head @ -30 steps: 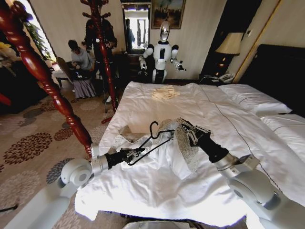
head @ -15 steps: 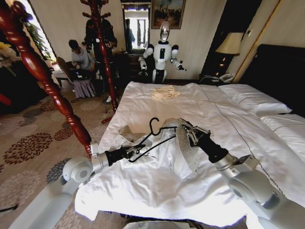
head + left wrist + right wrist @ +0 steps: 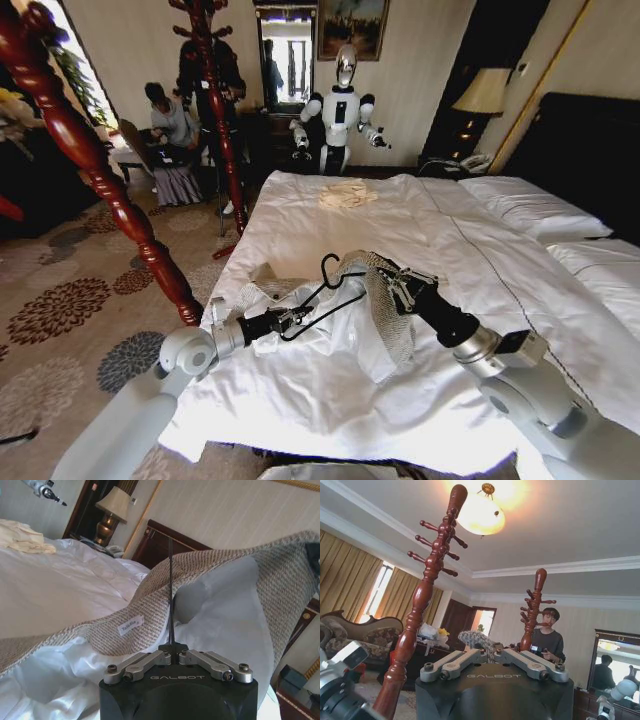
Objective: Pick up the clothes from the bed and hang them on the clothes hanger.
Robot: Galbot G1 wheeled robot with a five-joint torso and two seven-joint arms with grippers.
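Two robot arms work low over the near edge of the bed, a white duvet with white pillows at the far right. The left gripper is clamped narrow around the lower end of the clothes hanger, a thin black wire shape whose hook curves upward. The right gripper pinches a fold of the clothes, a grey-beige herringbone jacket, lifting that part off the duvet while its white lining spills down onto the bed. The hanger sits just beside the raised fabric, partly tucked under it. A small cream garment lies well apart, farther up the bed.
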